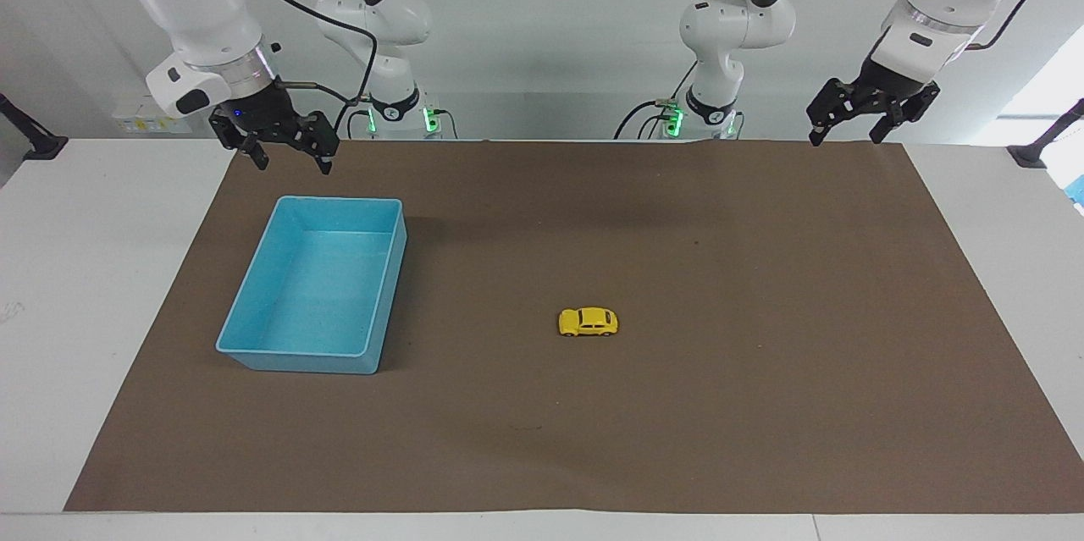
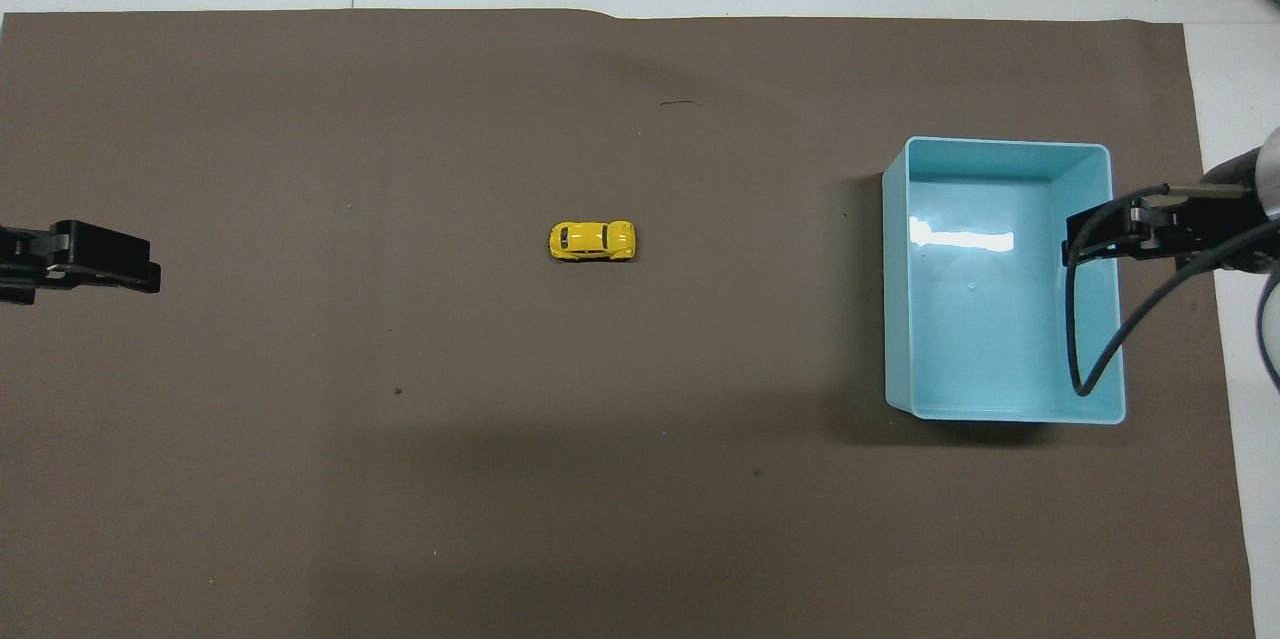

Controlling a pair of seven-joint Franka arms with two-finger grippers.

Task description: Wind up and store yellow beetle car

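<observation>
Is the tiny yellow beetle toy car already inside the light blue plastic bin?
No, the tiny yellow beetle toy car sits on the brown paper mat, apart from the light blue plastic bin, which holds nothing.

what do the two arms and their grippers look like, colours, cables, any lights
Both arms are glossy white with rounded segments and black bands at the joints. Each ends in a black two-finger gripper of skeletal linkages: the left gripper and the right gripper, which sits below a silver wrist ring and shows a small blue light. Black cables loop along both arms, and green lights glow at both bases.
</observation>
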